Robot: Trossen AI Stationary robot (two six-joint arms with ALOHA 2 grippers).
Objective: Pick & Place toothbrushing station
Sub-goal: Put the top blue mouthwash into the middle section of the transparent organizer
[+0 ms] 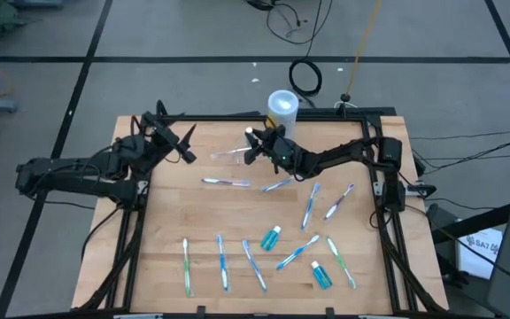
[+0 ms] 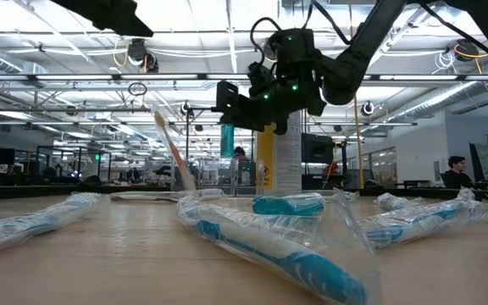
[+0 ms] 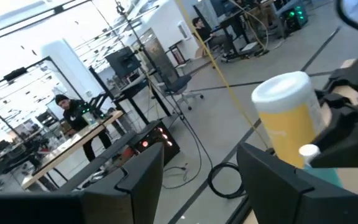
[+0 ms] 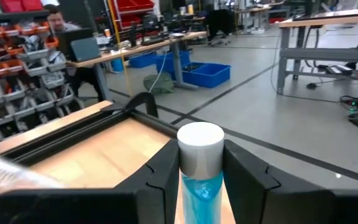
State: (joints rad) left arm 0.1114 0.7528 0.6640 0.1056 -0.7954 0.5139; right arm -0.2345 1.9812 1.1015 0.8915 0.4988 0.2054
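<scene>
The see-through cup (image 1: 229,155) shows only faintly on the wooden table, just to the near left of my right gripper (image 1: 255,142). That gripper is shut on a small bottle of blue liquid with a white cap (image 4: 201,142), held up in the air at the table's far middle. My left gripper (image 1: 182,142) stands open at the far left, nothing between its fingers (image 3: 142,177), and points toward the yellow container (image 3: 288,121). A toothbrush (image 2: 172,152) stands tilted in the low view; what bears it I cannot tell. My right gripper pinches the bottle between its two fingers (image 4: 166,171), by the white cap. The fingers come in level from the table's right. The bottle is lifted clear of the table, cap up.
The tall yellow container with a white lid (image 1: 282,106) stands at the far edge behind my right gripper. Several wrapped toothbrushes (image 1: 222,264) and two more blue bottles (image 1: 271,237) (image 1: 320,275) lie over the near half. A black frame (image 1: 384,177) rims the table.
</scene>
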